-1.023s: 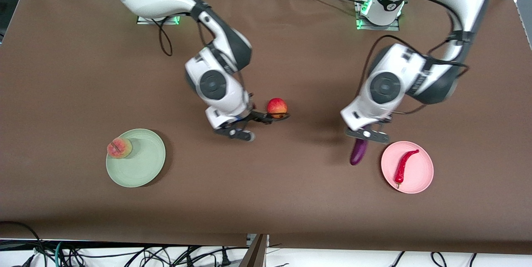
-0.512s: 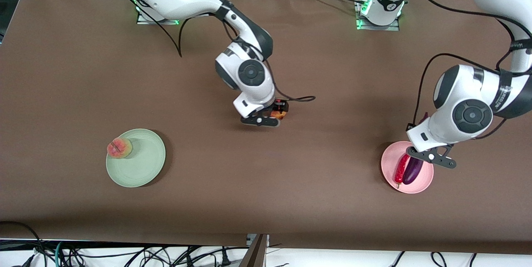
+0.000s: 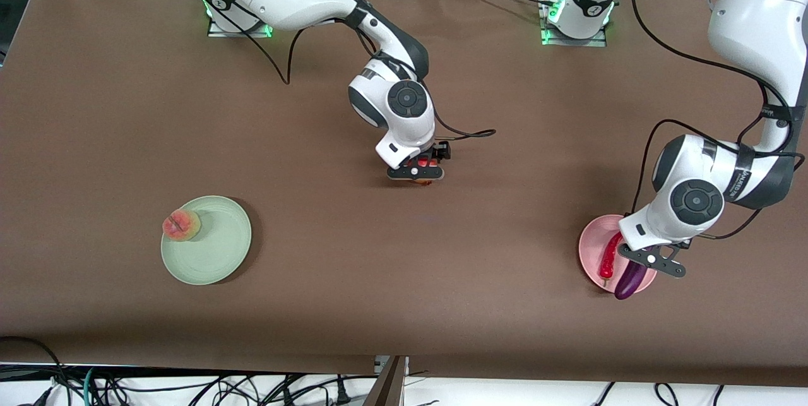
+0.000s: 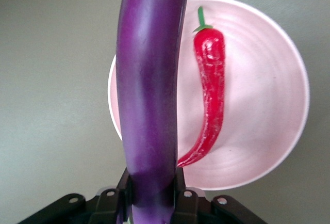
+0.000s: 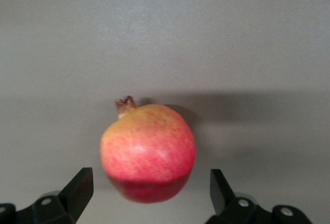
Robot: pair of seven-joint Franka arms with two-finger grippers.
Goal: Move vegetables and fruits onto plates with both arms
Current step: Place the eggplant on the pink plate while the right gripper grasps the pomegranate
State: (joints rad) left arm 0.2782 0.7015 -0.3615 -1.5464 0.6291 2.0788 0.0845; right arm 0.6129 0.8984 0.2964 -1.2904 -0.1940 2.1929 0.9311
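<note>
Eggplant clamped in left tool over pink plate; right tool gapes around round fruit.

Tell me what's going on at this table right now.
Two robot arms are sorting produce onto plates. The left gripper is shut on the eggplant, holding it over the pink plate, where the red chili pepper already lies. The right gripper is open around the round red-yellow fruit at mid-table. The peach sits on the green plate.
</note>
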